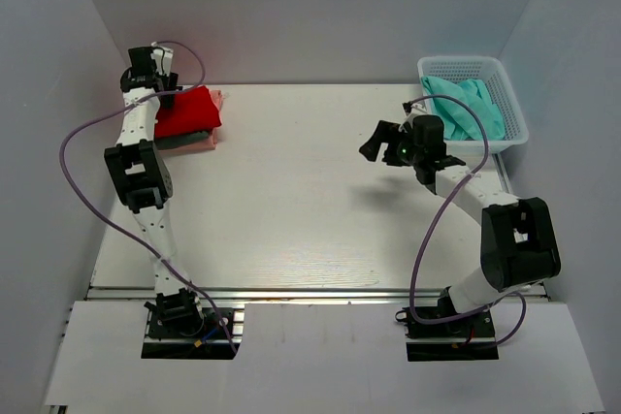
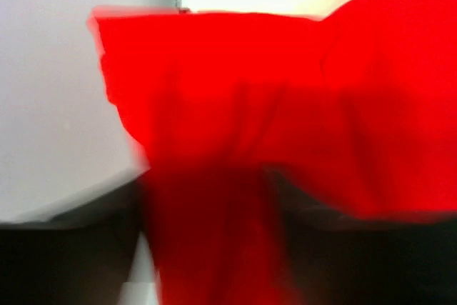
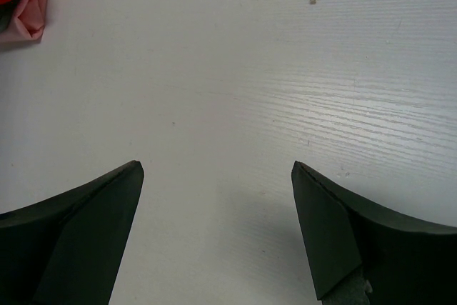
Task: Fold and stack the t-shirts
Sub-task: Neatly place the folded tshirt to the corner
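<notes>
Surface (image 1: pixel 291 201): white, wood-grained, walled on three sides; both arms are based at its near edge.
Stack: three folded t-shirts lie piled in the far left corner of the surface.
Red t-shirt (image 1: pixel 191 110): on top of the pile, bright and slightly rumpled, covering most of what lies under it.
Dark grey t-shirt (image 1: pixel 171 141): directly beneath the red one, showing only as a thin strip along the near edge of the pile.
Salmon pink t-shirt (image 1: pixel 206 141): at the bottom, peeking out at the near right side and the far right corner of the pile.
Left tool (image 1: pixel 163 86): reached out to the far left corner, right at the far left edge of the red t-shirt. In the left wrist view blurred red cloth fills the frame and runs down between the dark fingers (image 2: pixel 71 255); whether they pinch the cloth or have let go, I cannot tell.
Right tool (image 1: pixel 378 141): above bare surface on the right half, near the basket, with the jaws spread wide and nothing between them.
Basket (image 1: pixel 516 115): white plastic lattice, in the far right corner, holding crumpled teal garments (image 1: pixel 471 109).
</notes>
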